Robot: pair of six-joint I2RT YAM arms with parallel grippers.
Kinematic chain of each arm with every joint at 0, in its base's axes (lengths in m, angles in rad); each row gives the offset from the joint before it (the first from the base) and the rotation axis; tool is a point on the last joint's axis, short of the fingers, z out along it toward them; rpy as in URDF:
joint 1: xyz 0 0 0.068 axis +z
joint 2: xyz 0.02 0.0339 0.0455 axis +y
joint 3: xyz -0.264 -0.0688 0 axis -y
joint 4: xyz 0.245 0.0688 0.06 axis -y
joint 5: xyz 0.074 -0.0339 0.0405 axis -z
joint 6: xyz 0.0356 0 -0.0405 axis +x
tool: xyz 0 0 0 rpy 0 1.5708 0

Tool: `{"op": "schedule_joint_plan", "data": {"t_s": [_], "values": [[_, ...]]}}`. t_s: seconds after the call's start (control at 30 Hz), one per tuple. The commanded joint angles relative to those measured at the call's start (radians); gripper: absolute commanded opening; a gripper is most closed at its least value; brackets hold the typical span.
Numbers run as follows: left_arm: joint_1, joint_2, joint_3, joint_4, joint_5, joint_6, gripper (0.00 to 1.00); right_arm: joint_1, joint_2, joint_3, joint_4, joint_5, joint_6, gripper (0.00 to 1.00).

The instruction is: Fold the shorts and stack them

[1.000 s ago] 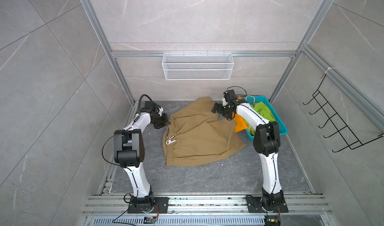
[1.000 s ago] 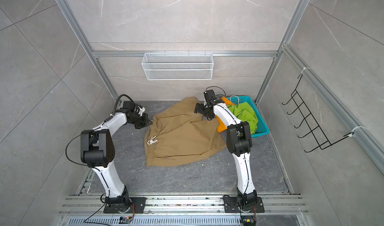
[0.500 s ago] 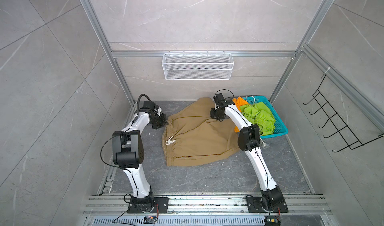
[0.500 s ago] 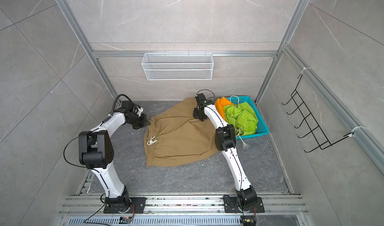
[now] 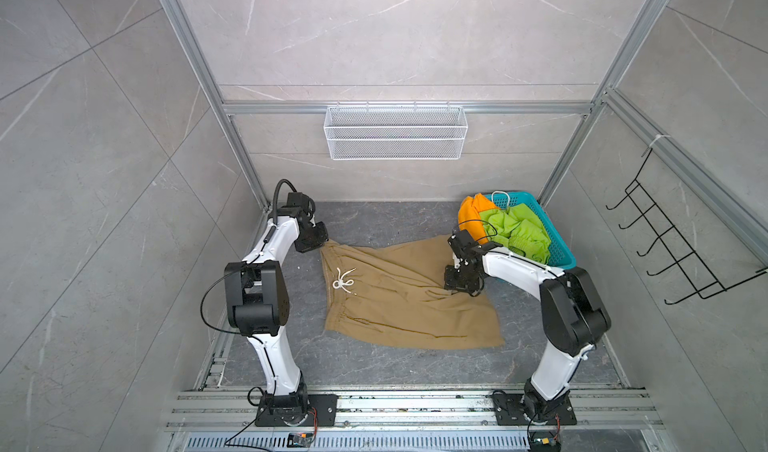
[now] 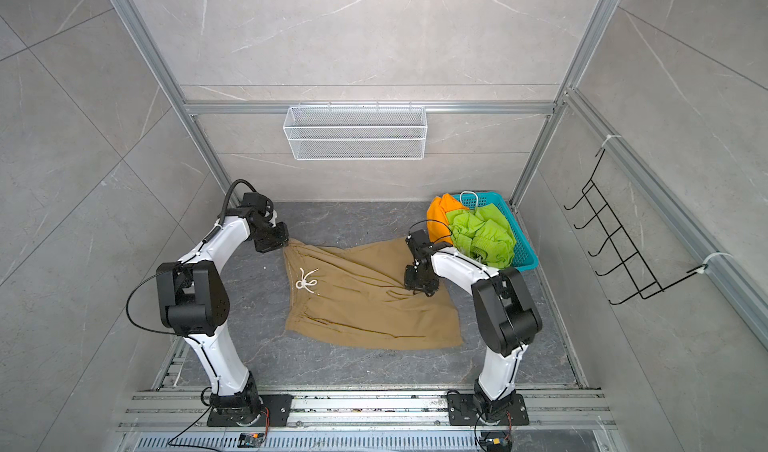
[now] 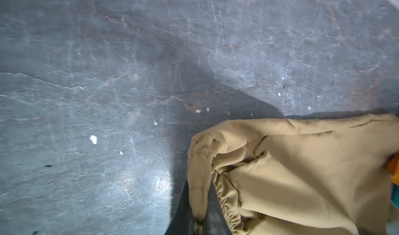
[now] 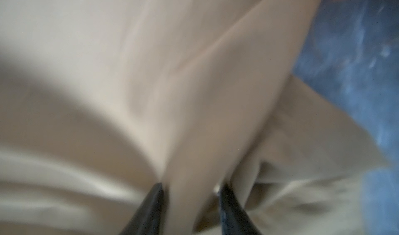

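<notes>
Left hand [image 5: 321, 246] clamped on wrinkled khaki shorts [image 5: 399, 304] — right hand [image 8: 191, 187] apart.

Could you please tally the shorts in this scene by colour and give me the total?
Khaki tan fabric shorts, spread on the grey floor: 1
Lime green fabric shorts, crumpled in the teal perforated plastic basket: 1
Bright orange fabric shorts, in the same basket: 1
Total: 3
</notes>
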Motion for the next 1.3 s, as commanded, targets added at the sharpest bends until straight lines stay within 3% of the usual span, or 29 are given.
{"op": "schedule_joint_plan", "data": {"t_s": [0.0, 0.07, 0.2, 0.53, 0.7, 0.77, 0.97, 1.27], "values": [[0.008, 0.023, 0.067, -0.034, -0.113, 0.051, 0.0, -0.025, -0.066, 0.109, -0.018, 0.066, -0.035, 0.78], [0.008, 0.028, 0.088, -0.046, -0.141, 0.072, 0.0, -0.047, -0.013, 0.217, -0.044, 0.112, -0.073, 0.89], [0.006, 0.021, 0.094, -0.04, -0.113, 0.086, 0.0, -0.089, 0.199, 0.471, -0.103, 0.092, -0.114, 0.95], [-0.002, 0.018, 0.074, -0.014, -0.055, 0.073, 0.0, -0.103, 0.813, 1.295, -0.371, 0.103, -0.2, 0.93], [-0.018, 0.009, 0.055, -0.008, -0.053, 0.08, 0.0, -0.112, 1.027, 1.653, -0.467, 0.119, -0.229, 0.92], [-0.018, 0.003, 0.049, -0.002, -0.05, 0.08, 0.0, -0.118, 1.056, 1.671, -0.456, 0.095, -0.23, 0.9], [-0.02, 0.002, 0.044, -0.001, -0.041, 0.074, 0.0, -0.121, 1.025, 1.495, -0.345, 0.037, -0.22, 0.85], [-0.02, -0.003, 0.022, 0.008, -0.035, 0.07, 0.0, -0.133, 1.076, 1.574, -0.355, 0.055, -0.219, 0.87]]}}
